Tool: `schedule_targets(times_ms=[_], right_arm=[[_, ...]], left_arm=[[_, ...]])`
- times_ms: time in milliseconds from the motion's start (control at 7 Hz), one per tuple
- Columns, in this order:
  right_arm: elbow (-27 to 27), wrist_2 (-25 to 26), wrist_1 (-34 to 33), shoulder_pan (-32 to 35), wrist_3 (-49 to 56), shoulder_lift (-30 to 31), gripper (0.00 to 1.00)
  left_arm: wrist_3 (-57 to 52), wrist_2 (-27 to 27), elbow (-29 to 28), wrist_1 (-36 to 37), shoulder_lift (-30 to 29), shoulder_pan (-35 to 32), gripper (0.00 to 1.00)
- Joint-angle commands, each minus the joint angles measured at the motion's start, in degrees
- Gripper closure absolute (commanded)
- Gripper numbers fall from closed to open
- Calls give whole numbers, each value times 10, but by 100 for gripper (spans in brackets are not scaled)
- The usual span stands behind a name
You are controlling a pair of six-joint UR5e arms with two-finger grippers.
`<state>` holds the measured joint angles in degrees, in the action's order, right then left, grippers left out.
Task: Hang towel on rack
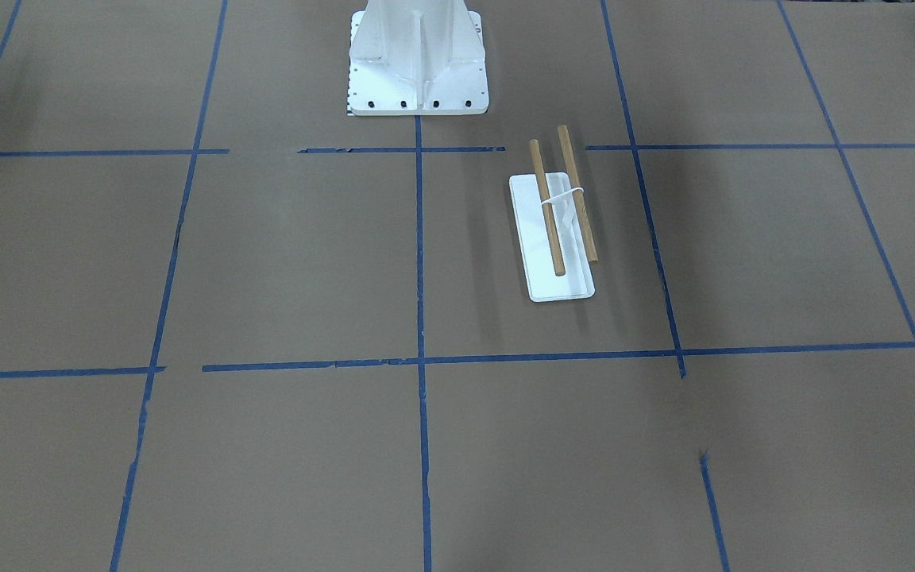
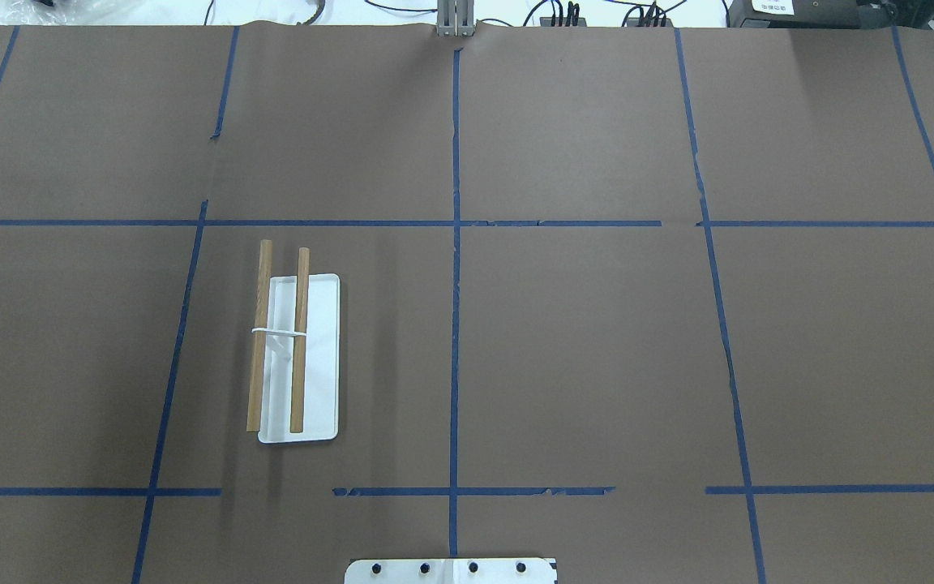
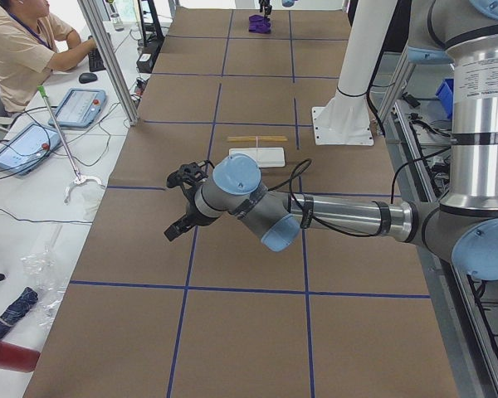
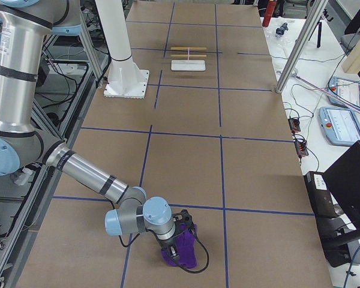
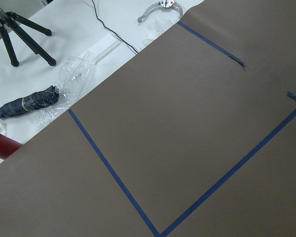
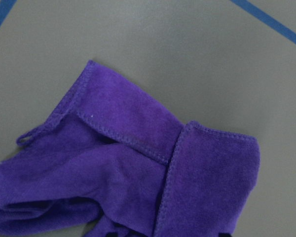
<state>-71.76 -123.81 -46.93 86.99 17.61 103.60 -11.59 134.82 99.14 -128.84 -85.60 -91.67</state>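
- From my remote station I see the towel (image 4: 186, 255), purple and crumpled, lying on the brown-papered counter (image 2: 597, 365) at the end on the robot's right.
- The right arm's gripper (image 4: 179, 243) is down on the towel, right at the cloth. In the right wrist view the towel (image 6: 138, 173) fills most of the picture, with folded, stitched hems showing.
- The right fingers are still apart and closing on the cloth. Only dark slivers show at the bottom edge of the wrist view.
- The rack (image 2: 321, 357) sits well apart from the towel, on the robot's left half of the counter and near the white pedestal (image 1: 418, 71).
- The rack's white base lies flat. One wooden rod (image 2: 299, 341) runs above it and the other rod (image 2: 259, 337) runs just past its outer long edge. A white band (image 2: 279, 331) joins the two rods.
- The left arm's gripper (image 3: 176, 203) hangs over bare counter, short of the rack and touching nothing. I see it only from the side, but its fingers stand open.
- The left wrist view shows counter, blue tape lines (image 5: 113, 173) and part of the white table beyond, with things on it.
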Motion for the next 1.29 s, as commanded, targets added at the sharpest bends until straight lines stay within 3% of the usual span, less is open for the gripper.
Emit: schedule_targets(times_ms=[0,429,571,714,857,1143], right_arm=[[12,2,1,-22,2,-2,34],[14,38,0,-36,22,-1,52],[15,38,1,-36,30,-1,70],[15,40,0,-36,31,-1,94],[15,40,1,-35,41,-1,100],[-1,37,2,-34,59,-1,100]], left_arm=[[-1,0,0,0,0,0,0],[-1,0,0,0,0,0,0],[0,0,1,0,0,0,0],[0,0,1,0,0,0,0],[0,0,1,0,0,0,0],[0,0,2,0,0,0,0]])
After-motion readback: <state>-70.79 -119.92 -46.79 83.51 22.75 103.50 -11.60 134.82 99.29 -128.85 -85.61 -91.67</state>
